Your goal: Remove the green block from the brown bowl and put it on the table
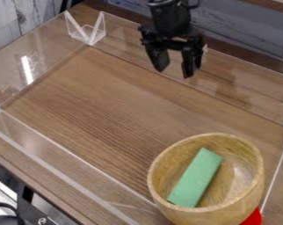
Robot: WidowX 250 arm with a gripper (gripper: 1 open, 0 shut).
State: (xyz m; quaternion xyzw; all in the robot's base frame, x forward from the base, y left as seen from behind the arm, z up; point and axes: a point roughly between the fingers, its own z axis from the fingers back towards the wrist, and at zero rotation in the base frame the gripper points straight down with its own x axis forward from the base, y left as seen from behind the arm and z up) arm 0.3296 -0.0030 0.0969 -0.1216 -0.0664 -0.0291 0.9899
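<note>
The arm above the claw (172, 61) leaves the top edge; a red object (257, 216) (shape unclear) is cropped at the bottom.

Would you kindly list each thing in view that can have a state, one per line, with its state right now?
gripper: open, empty, pointing down over the far side of the table.
green block: lying slanted inside the bowl, untouched.
brown bowl: upright at the near right corner, holding the block.
table: bare wood between gripper and bowl.

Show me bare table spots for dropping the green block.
Bare: the table from the left acrylic wall across to the brown bowl, which holds the green block. Crowded: bottom right corner and under the gripper, jaws open.
</note>
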